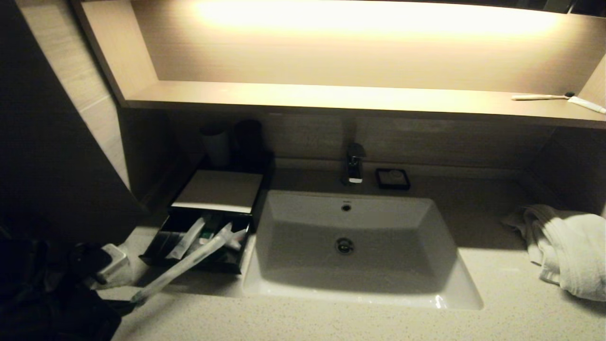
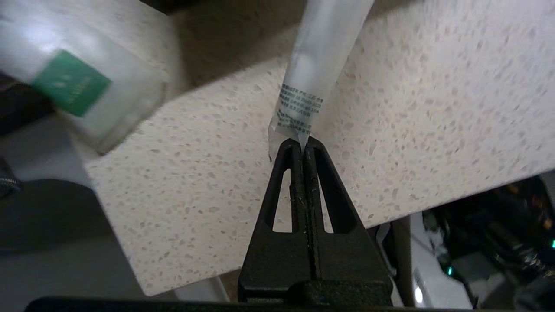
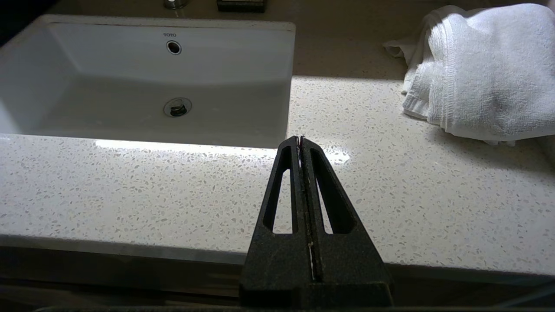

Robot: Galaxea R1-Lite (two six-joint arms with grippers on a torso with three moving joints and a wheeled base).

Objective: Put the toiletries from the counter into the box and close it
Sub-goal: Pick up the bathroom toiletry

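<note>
The black box (image 1: 218, 189) stands left of the basin with its drawer (image 1: 154, 255) pulled out, and several wrapped toiletries lie in the drawer. A long clear-wrapped stick (image 1: 189, 263) slants from the drawer's front down to the counter's (image 1: 331, 322) left front. My left gripper (image 1: 134, 299) is shut on its near end, and the left wrist view shows the wrapper's (image 2: 316, 56) tip pinched at the left gripper (image 2: 302, 143). A white sachet with a green label (image 2: 69, 82) lies on the counter by my left arm (image 1: 112, 266). My right gripper (image 3: 300, 139) is shut and holds nothing, above the counter's front edge.
A white basin (image 1: 350, 284) fills the middle, with a tap (image 1: 355, 166) and a small black soap dish (image 1: 392, 178) behind it. A white towel (image 1: 568, 251) lies at the right. Two cups (image 1: 218, 142) stand behind the box. A toothbrush (image 1: 539, 97) rests on the lit shelf.
</note>
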